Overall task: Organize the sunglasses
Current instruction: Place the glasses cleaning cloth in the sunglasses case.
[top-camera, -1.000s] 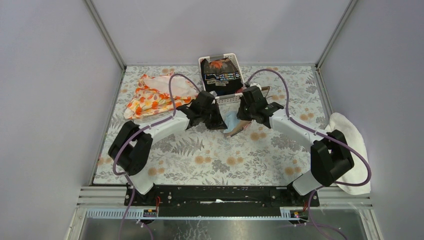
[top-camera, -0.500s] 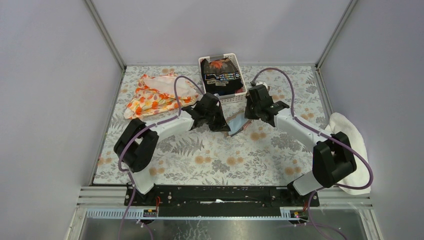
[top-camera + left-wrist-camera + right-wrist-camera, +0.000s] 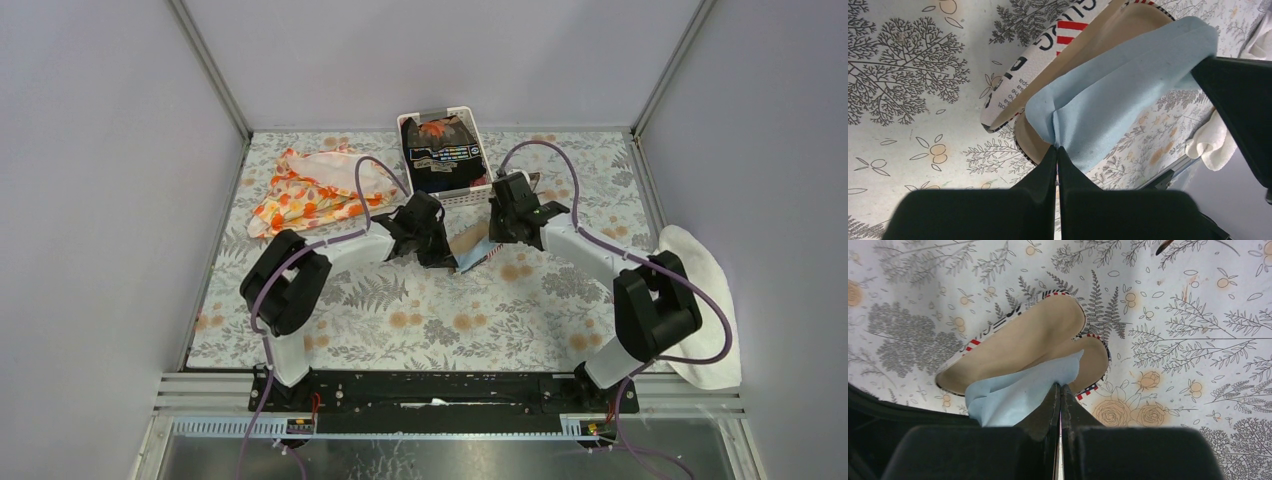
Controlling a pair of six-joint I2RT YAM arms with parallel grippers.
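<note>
A light blue cloth (image 3: 476, 256) hangs between my two grippers over a tan tube-shaped case (image 3: 466, 241) with printed lettering. My left gripper (image 3: 447, 258) is shut on one edge of the cloth (image 3: 1128, 85), above the case (image 3: 1048, 45). My right gripper (image 3: 497, 237) is shut on the opposite corner of the cloth (image 3: 1018, 390), with the case (image 3: 1023, 340) lying open-sided below it. A thin brown piece, probably the sunglasses (image 3: 529, 182), lies just behind my right gripper next to the basket, mostly hidden. A dark tip of it shows in the right wrist view (image 3: 1166, 246).
A white basket (image 3: 478, 196) holding a dark printed item stands at the back centre. An orange floral cloth (image 3: 315, 185) lies at the back left. A white towel (image 3: 700, 290) hangs over the table's right edge. The floral table cover (image 3: 430, 320) spreads in front of the grippers.
Both arms have shifted a little, the left elbow moving right and slightly toward the back of the table. The grippers keep hold of the cloth, which now hangs lower and flatter over the case.
</note>
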